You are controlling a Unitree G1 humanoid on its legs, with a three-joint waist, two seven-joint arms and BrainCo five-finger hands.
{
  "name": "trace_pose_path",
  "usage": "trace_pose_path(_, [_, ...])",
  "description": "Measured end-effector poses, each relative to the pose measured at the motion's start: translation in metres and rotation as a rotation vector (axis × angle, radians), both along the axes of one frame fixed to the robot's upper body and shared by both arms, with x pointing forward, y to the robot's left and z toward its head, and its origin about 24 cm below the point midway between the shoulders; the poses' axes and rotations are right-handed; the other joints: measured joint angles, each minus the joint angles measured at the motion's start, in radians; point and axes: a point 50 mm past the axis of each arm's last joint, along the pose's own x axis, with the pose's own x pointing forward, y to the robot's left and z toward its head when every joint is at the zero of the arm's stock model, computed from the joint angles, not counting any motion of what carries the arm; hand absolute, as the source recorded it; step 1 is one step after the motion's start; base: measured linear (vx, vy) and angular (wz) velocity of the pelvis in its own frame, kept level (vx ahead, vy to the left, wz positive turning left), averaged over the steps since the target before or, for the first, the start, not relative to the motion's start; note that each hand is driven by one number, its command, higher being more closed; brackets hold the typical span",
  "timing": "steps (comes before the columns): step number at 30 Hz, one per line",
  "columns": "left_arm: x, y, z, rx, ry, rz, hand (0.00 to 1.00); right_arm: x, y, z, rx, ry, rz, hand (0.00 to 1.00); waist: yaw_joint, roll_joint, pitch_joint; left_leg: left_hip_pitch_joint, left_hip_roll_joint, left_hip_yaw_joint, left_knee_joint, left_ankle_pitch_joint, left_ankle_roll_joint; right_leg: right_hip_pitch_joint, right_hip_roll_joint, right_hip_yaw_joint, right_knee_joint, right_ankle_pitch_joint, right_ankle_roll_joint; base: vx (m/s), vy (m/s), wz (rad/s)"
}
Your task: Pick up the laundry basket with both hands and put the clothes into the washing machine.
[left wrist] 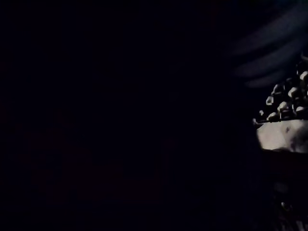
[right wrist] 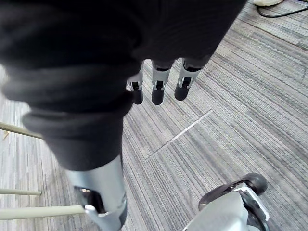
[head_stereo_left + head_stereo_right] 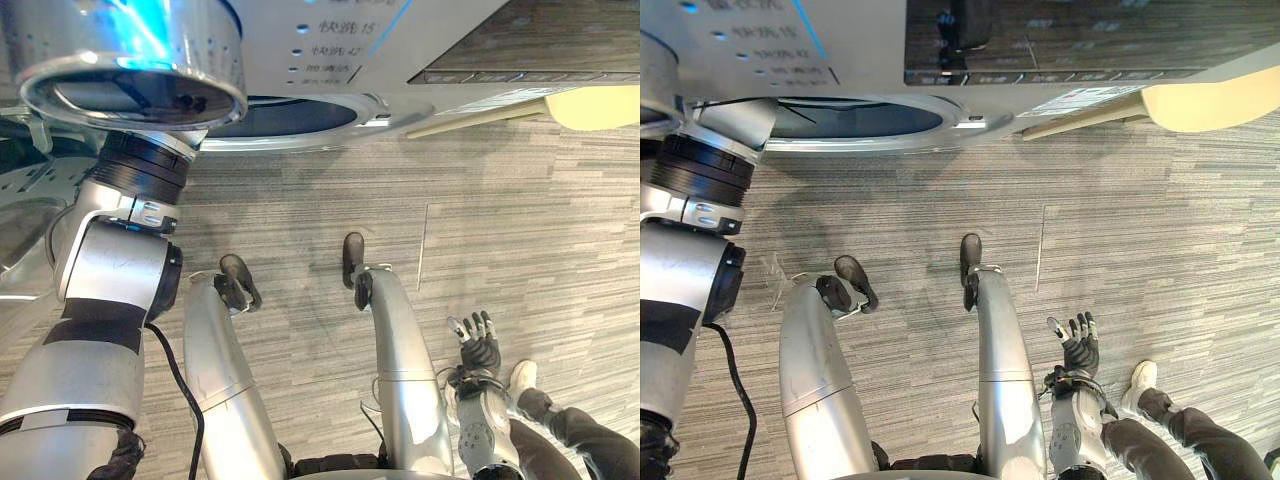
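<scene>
Grey carpet meets the white, round-mouthed washing machine; right hand hangs, fingers released.

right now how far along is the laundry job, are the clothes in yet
Done: nothing I can confirm; the washing machine is ahead, its round port dark inside. In hand: the left arm reaches up towards that port, and the left wrist view is too dark to tell what it carries. The right hand hangs open over the floor, empty. Left: whether clothes are loaded cannot be told.
</scene>
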Motion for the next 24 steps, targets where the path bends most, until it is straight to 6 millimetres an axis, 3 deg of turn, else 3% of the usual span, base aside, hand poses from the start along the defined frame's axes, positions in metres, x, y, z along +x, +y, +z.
trace_pose_path(5, [0.018, -0.008, -0.015, 0.089, 0.137, 0.096, 0.00, -0.004, 0.009, -0.012, 0.023, 0.052, 0.031, 0.00, -0.006, 0.000, 0.000, -0.004, 0.001, -0.014, -0.015, 0.002, 0.003, -0.001, 0.000, -0.015, -0.003, 0.001, -0.002, -0.04, -0.028, 0.03])
trace_pose_path(9, [0.034, -0.024, -0.036, 0.102, 0.301, 0.041, 0.00, -0.007, 0.009, -0.016, 0.042, 0.069, 0.026, 0.00, -0.006, -0.001, 0.000, -0.011, 0.002, -0.020, -0.021, 0.006, 0.008, -0.006, -0.001, -0.023, -0.003, 0.003, -0.005, -0.03, -0.021, 0.03])
trace_pose_path(14, [0.053, -0.030, -0.078, -0.187, 0.525, -0.195, 0.00, -0.008, 0.009, -0.019, 0.052, 0.099, 0.036, 0.00, -0.015, -0.001, -0.001, -0.012, -0.003, -0.025, -0.025, 0.011, 0.011, -0.001, -0.002, -0.031, 0.000, 0.003, -0.006, 0.00, -0.003, 0.04])
trace_pose_path(18, [0.067, -0.017, -0.147, -0.536, 0.735, -0.379, 0.00, -0.008, 0.010, -0.021, 0.063, 0.115, 0.044, 0.00, -0.027, -0.001, -0.001, 0.003, -0.018, -0.028, -0.043, 0.025, 0.010, 0.014, -0.018, -0.045, 0.001, 0.003, -0.006, -0.02, -0.022, 0.17])
trace_pose_path(19, [0.067, -0.009, -0.162, -0.597, 0.737, -0.419, 0.00, -0.009, 0.010, -0.022, 0.065, 0.122, 0.044, 0.00, -0.025, -0.003, -0.002, 0.014, -0.019, -0.029, -0.049, 0.029, 0.009, 0.023, -0.018, -0.045, 0.001, 0.003, -0.007, -0.03, -0.031, 0.09])
trace_pose_path(21, [0.067, -0.005, -0.170, -0.751, 0.736, -0.538, 0.00, -0.008, 0.010, -0.022, 0.067, 0.134, 0.054, 0.00, -0.024, -0.004, -0.003, 0.034, -0.019, -0.026, -0.057, 0.033, 0.009, 0.040, -0.018, -0.043, -0.004, 0.003, -0.008, -0.06, -0.045, 0.08])
trace_pose_path(24, [0.066, 0.004, -0.204, -0.910, 0.777, -0.575, 0.00, -0.008, 0.011, -0.023, 0.044, 0.144, 0.070, 0.00, -0.027, -0.004, -0.005, 0.086, -0.017, -0.017, -0.077, 0.035, 0.005, 0.083, -0.017, -0.040, -0.021, 0.004, -0.016, -0.04, -0.040, 0.04])
